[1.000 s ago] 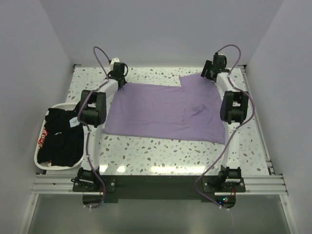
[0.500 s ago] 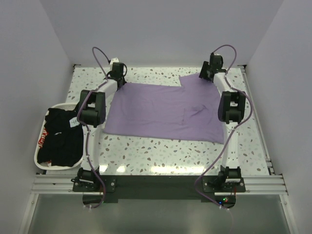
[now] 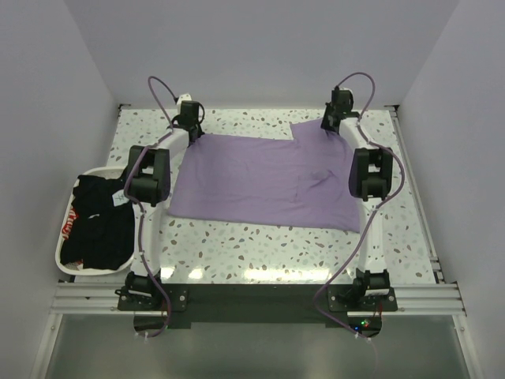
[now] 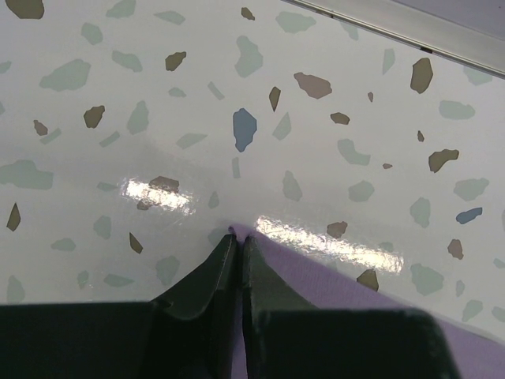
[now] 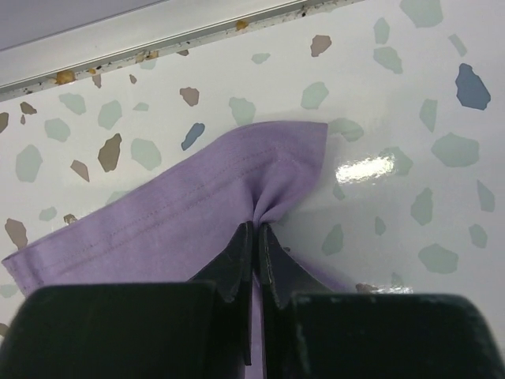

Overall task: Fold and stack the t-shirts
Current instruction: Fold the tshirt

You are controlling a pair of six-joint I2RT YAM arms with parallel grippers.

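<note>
Two corners of the soft lavender t-shirt [image 3: 260, 178], tight in left gripper [image 4: 238, 237] and right gripper [image 5: 256, 227].

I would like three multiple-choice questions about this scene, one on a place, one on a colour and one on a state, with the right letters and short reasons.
1. Where do the black t-shirts lie?
A. under the right arm
B. in the white tray
C. at the far wall

2. What colour is the spread t-shirt?
A. lavender
B. red
C. green

3. How is the right gripper?
A. open
B. out of view
C. shut on the spread t-shirt

Answers: 1 B, the top view shows them piled in the tray at the left. 2 A, its cloth is pale purple. 3 C, the right wrist view shows closed fingers pinching its hem.
</note>
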